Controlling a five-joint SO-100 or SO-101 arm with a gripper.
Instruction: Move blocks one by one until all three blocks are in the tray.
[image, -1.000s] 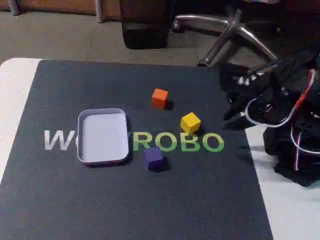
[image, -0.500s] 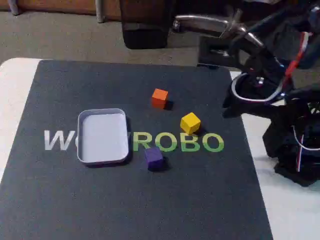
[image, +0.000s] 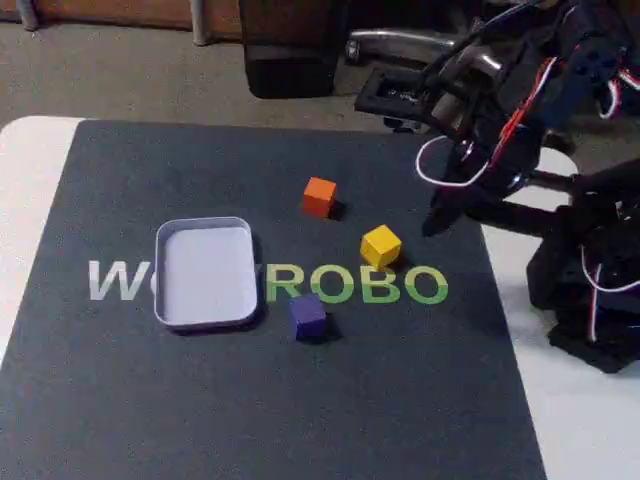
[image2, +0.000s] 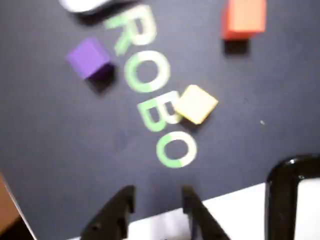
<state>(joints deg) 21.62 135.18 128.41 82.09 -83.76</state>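
Open mat (image: 420, 400) surrounds each block; tray (image: 205, 272) stands apart.

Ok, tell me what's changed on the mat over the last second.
The arm unfolded from its tucked pose at the right of the fixed view, rising and swinging left over the mat's edge; its gripper holds nothing. The orange block, yellow block, purple block and tray stayed put.

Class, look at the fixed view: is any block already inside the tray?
No. The tray holds nothing, and the orange block, yellow block and purple block all sit on the mat.
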